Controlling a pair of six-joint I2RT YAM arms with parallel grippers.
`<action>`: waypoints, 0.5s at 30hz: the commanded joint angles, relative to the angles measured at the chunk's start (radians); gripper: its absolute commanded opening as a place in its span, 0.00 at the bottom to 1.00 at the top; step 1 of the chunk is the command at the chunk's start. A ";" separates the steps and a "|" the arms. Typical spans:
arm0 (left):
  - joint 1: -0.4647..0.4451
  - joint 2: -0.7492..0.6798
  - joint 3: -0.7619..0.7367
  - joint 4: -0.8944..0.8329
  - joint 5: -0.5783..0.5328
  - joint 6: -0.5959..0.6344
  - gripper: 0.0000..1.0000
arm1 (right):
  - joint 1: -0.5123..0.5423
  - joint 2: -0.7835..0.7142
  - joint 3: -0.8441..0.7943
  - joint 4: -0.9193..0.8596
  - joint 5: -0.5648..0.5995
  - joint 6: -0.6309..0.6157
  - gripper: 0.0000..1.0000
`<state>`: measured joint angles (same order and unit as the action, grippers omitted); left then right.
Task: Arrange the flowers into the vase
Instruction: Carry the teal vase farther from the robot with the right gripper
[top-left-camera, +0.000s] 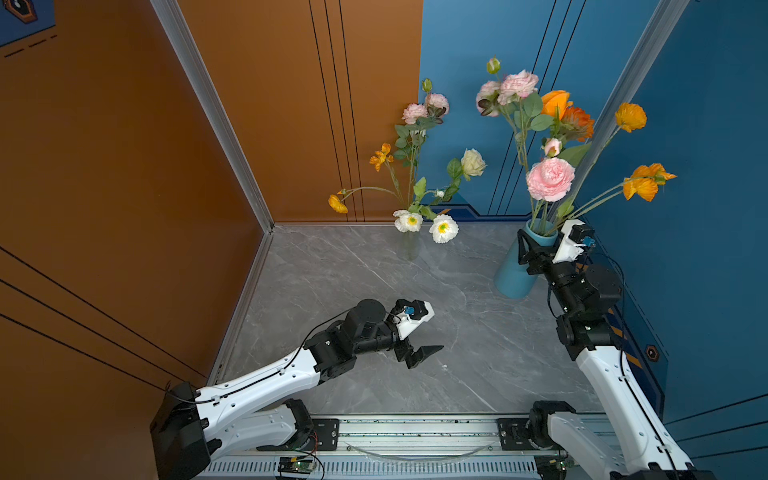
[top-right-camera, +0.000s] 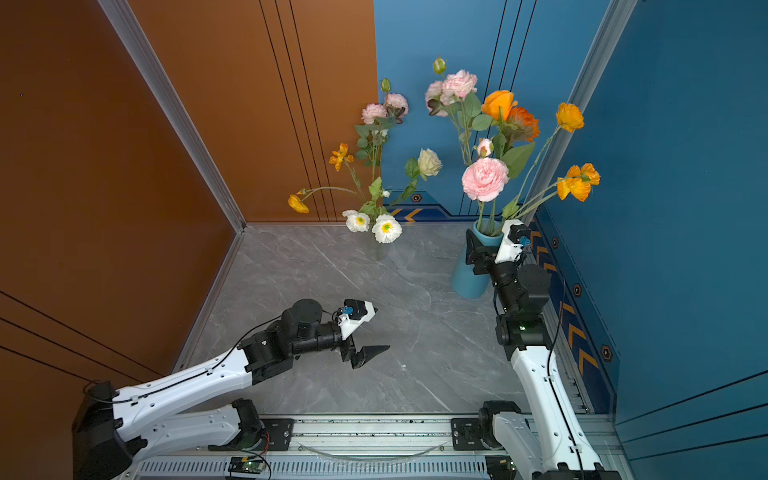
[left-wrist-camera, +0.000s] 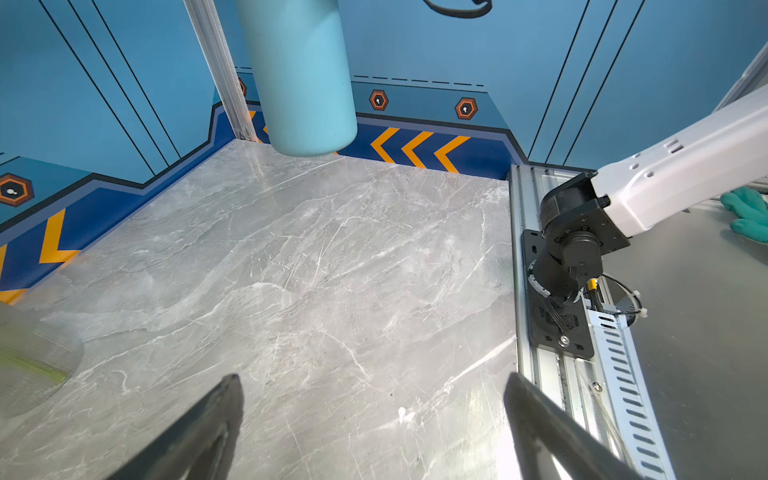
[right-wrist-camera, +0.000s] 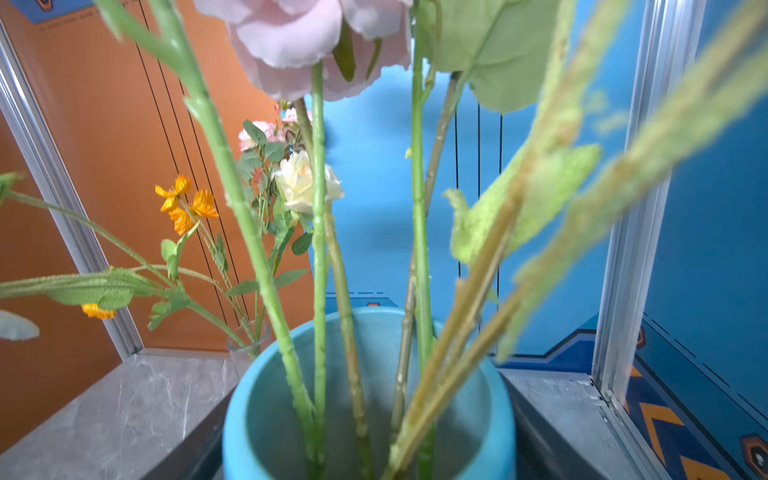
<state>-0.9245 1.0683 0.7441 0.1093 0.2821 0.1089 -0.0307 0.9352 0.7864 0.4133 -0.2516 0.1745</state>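
There are two bunches at the grey marble table (top-left-camera: 457, 332). The bigger one is in the blue vase (top-left-camera: 513, 274) above the right edge, near the blue wall, with a large pink bloom (top-left-camera: 550, 179) and orange heads on long stems. The smaller bunch of flowers (top-left-camera: 419, 187) sits in a glass vase (top-left-camera: 409, 245) at the back, well apart from the blue one. It has pink ruffled heads on top, a cream rose (top-left-camera: 473, 163) and two white flowers (top-left-camera: 443, 228) hanging low by the rim.

These flowers look light and top-heavy. Their slender stems probably flex, and the soft petals and leaves would crush or snag. The best hold seems to be the bare lower stem just above the glass rim, lifted straight up so its neighbours are not dragged out. The glass vase itself looks easy to tip.

The right arm reaches forward along the right edge. The right claw (top-left-camera: 540, 249) clasps the blue vase just below its rim, a finger on either side, carrying it clear of the table. The left arm stretches low over the middle of the table with its wrist rolled sideways. The left claw (left-wrist-camera: 372, 378) gapes wide and empty, well short of either bunch.
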 joint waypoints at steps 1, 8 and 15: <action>0.024 -0.002 0.035 0.010 0.033 0.000 0.98 | -0.047 0.031 0.022 0.419 -0.076 0.078 0.31; 0.067 0.003 0.042 -0.003 0.067 -0.008 0.98 | -0.143 0.277 0.042 0.723 -0.214 0.107 0.32; 0.106 0.115 0.129 0.010 0.266 -0.022 0.98 | -0.108 0.541 0.135 0.859 -0.293 0.030 0.31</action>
<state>-0.8192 1.1511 0.8288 0.1093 0.4515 0.0860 -0.1593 1.4590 0.8181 0.9607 -0.4854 0.2329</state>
